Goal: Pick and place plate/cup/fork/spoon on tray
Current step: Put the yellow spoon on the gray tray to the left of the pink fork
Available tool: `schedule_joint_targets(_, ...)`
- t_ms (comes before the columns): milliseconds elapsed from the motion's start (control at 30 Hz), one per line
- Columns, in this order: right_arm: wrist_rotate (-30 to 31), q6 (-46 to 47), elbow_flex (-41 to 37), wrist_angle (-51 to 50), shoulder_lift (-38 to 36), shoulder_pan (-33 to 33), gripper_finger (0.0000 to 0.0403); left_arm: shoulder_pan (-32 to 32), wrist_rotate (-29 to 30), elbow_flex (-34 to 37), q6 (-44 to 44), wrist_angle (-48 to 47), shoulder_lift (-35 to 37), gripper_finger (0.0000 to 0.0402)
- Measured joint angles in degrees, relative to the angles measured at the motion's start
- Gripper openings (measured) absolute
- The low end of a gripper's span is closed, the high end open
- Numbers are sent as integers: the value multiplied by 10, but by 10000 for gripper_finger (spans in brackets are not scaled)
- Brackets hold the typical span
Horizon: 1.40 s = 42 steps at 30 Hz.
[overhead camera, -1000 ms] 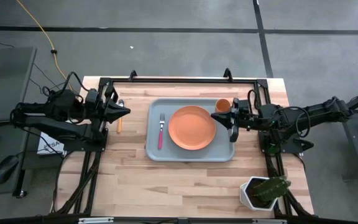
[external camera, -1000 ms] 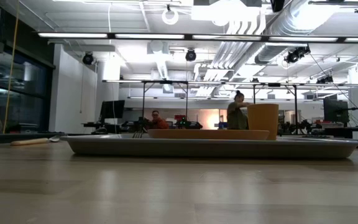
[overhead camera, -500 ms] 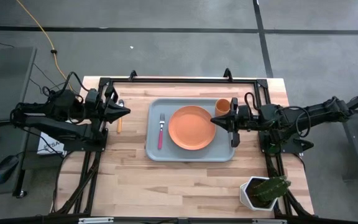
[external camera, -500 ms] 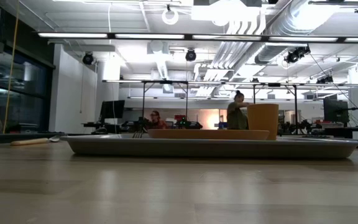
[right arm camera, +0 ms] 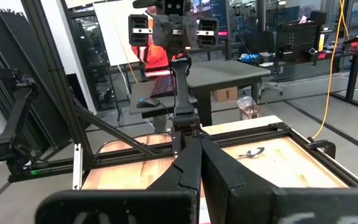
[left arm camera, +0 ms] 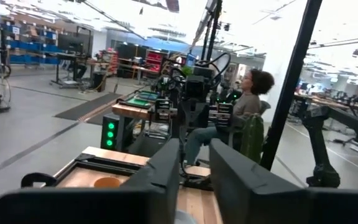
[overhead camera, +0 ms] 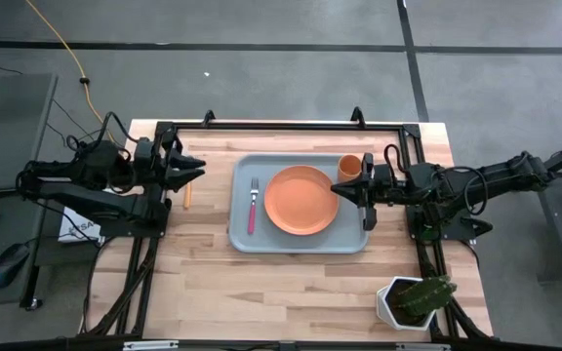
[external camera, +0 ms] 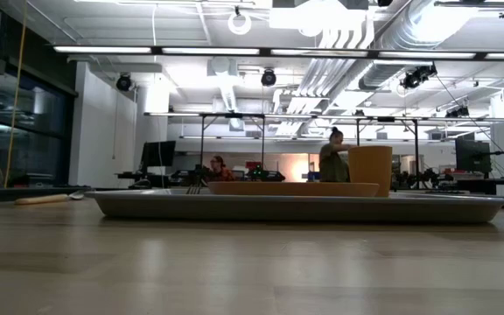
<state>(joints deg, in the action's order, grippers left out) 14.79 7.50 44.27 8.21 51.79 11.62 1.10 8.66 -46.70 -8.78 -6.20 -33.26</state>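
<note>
The grey-blue tray lies mid-table. On it rest the orange plate, the pink-handled fork to the plate's left, and the orange cup, upright at the far right corner. The orange-handled spoon lies on the table left of the tray, and also shows in the right wrist view. My left gripper hangs above the spoon's bowl end, open and empty. My right gripper is shut and empty, raised over the tray's right part between plate and cup.
A white pot with a green plant stands at the table's near right corner. Black frame rails run along the far edge and both sides. Bare wood lies in front of the tray. People sit in the room beyond the table.
My left gripper has opened a little; its tips, which met in a point before, now stand apart. Nothing on the tray or table has moved.
</note>
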Motion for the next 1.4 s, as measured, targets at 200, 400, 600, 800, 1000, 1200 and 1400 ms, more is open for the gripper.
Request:
schedule_joint_targets(200, 0, 0, 0, 0, 0, 0, 0, 0, 39, 0, 0, -4, 0, 157)
schedule_joint_targets(400, 0, 1, 0, 0, 0, 0, 0, 0, 47, 0, 0, -4, 0, 217)
schedule_joint_targets(600, 0, 1, 0, 0, 0, 0, 0, 0, 69, 0, 13, -4, -12, 226)
schedule_joint_targets(800, 0, 2, 0, 0, 0, 0, 0, 0, 160, 0, 11, -10, -21, 223)
schedule_joint_targets(1000, 0, 2, 0, 0, 0, 0, 0, 42, 330, -56, -132, -279, -43, 223)
schedule_joint_targets(1200, 0, 1, 0, 0, 0, 0, 0, 147, 273, -51, -324, -584, -77, 223)
schedule_joint_targets(1400, 0, 1, 0, 0, 0, 0, 0, 250, 170, -1, -374, -681, -119, 223)
